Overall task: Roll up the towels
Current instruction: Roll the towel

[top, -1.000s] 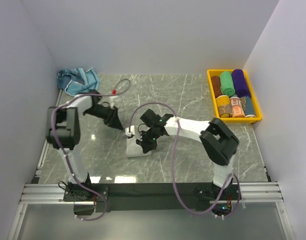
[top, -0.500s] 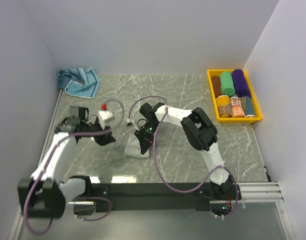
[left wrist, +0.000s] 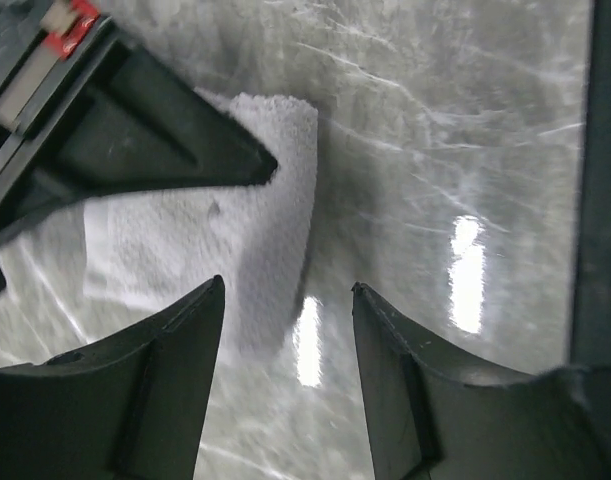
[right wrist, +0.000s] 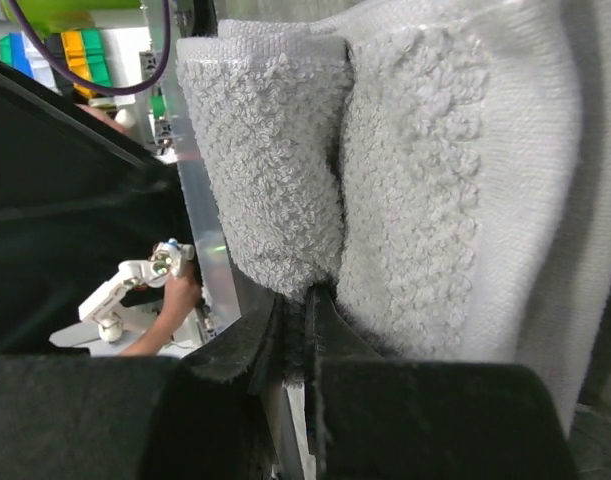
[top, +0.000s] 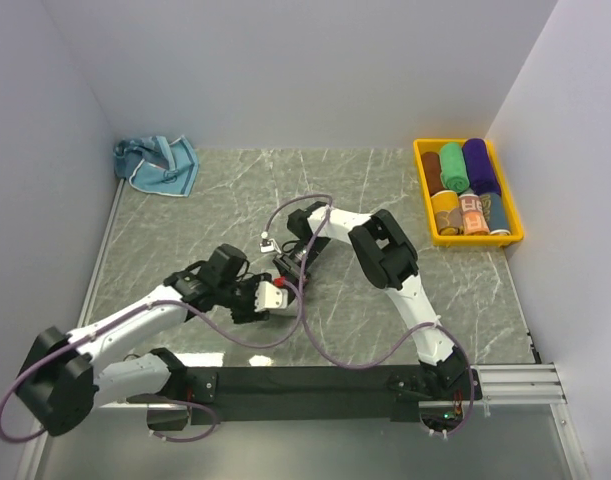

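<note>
A pale grey-white towel (left wrist: 235,230) lies on the marble table (top: 185,215), partly folded over on itself; in the top view the two grippers cover almost all of it. My right gripper (right wrist: 307,300) is shut on a fold of this towel (right wrist: 425,200) and comes down on it from the far side (top: 288,268). My left gripper (left wrist: 285,300) is open and low over the table at the towel's near edge, its fingers (left wrist: 200,330) empty. A light blue towel (top: 157,163) lies crumpled in the back left corner.
A yellow bin (top: 519,226) at the back right holds several rolled towels, among them green (top: 452,162), purple (top: 479,162), brown (top: 431,165) and orange (top: 444,209). White walls close in the table on the left, back and right. Purple cables loop off both arms.
My left arm has swung from the back left down to the near side of the grey-white towel, its jaws widening. The right gripper has stayed shut on the towel while its wrist turned.
</note>
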Controlling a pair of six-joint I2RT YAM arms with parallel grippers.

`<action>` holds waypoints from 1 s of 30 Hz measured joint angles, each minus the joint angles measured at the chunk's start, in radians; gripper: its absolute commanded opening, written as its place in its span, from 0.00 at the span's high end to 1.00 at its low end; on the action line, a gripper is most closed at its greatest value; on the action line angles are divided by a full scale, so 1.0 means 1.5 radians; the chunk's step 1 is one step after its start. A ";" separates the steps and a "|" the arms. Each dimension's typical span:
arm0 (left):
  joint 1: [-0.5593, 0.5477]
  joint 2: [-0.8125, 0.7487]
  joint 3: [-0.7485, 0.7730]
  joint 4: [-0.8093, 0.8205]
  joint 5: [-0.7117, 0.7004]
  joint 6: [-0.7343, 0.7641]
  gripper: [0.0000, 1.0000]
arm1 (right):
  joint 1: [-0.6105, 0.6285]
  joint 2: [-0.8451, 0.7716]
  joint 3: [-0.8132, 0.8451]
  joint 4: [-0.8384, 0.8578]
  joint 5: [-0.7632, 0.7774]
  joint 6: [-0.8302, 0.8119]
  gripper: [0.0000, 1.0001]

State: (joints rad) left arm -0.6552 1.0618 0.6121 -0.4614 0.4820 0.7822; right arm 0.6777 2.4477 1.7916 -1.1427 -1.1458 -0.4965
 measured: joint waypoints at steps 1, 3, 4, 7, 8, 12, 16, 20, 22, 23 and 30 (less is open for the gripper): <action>-0.007 0.013 0.000 0.010 -0.008 0.010 0.41 | -0.001 0.003 0.004 -0.005 0.000 0.000 1.00; -0.021 0.051 0.000 0.039 -0.024 0.037 0.42 | -0.002 0.007 0.009 -0.012 0.000 -0.001 1.00; -0.023 0.067 0.000 0.048 -0.030 0.047 0.43 | -0.003 0.008 0.011 -0.014 -0.001 -0.001 1.00; -0.026 0.124 -0.003 0.087 -0.054 0.080 0.52 | -0.007 0.008 0.011 -0.017 -0.001 -0.001 1.00; -0.026 0.139 -0.005 0.097 -0.059 0.088 0.60 | -0.008 0.008 0.011 -0.018 -0.001 -0.001 0.99; -0.027 0.186 0.013 0.096 -0.063 0.117 0.88 | -0.013 0.008 0.011 -0.024 0.001 -0.003 0.74; -0.026 0.228 0.073 0.039 -0.045 0.116 0.99 | -0.034 0.005 0.025 -0.051 0.024 -0.006 0.55; -0.025 0.266 0.132 -0.033 -0.012 0.098 0.99 | -0.083 -0.004 0.073 -0.072 0.080 -0.005 0.48; -0.022 0.292 0.158 -0.075 0.015 0.084 0.99 | -0.124 -0.025 0.086 -0.057 0.114 -0.002 0.48; -0.020 0.305 0.171 -0.096 0.029 0.077 0.99 | -0.150 -0.047 0.084 -0.044 0.128 0.003 0.48; 0.033 0.477 0.336 -0.258 0.128 0.012 0.99 | -0.331 -0.391 -0.197 0.140 0.196 0.050 0.54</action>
State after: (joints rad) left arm -0.6056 1.7771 1.1164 -0.8482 0.6743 0.8001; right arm 0.1806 1.8614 1.4960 -0.9329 -0.8520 -0.4213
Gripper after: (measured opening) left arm 0.093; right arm 0.489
